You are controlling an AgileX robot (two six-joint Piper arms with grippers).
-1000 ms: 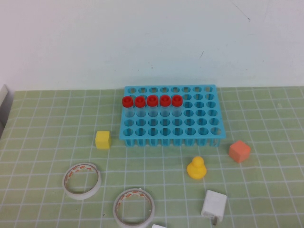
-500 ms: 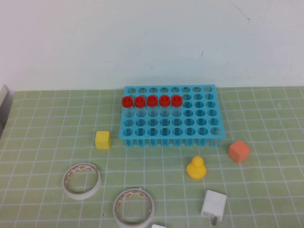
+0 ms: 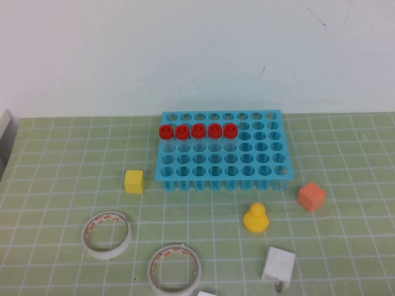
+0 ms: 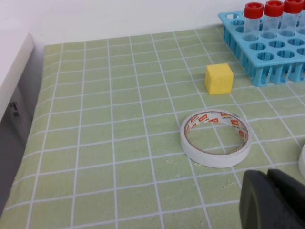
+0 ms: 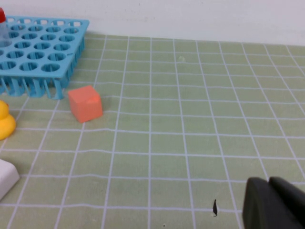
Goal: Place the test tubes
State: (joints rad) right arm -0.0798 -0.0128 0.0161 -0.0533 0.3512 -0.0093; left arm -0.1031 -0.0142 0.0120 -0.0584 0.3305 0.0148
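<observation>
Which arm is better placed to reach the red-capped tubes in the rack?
Left, probably. The tubes stand in the left half of the rack. The left gripper, shut, sits by a tape roll; the right gripper, shut, is over bare mat, to the right of the orange cube and nearer.

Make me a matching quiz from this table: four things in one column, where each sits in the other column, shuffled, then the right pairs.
Things
1. yellow cube
2. orange cube
3. duck
4. red-capped tubes

Places
A. standing in the blue rack
B. on the mat, left of the rack
C. off the rack's right front corner
D. on the robot's side of the rack, near the white charger

Pairs: 1-B, 2-C, 3-D, 4-A.

The left gripper is shut and empty by a tape roll. The right gripper is shut and empty over bare mat.
</observation>
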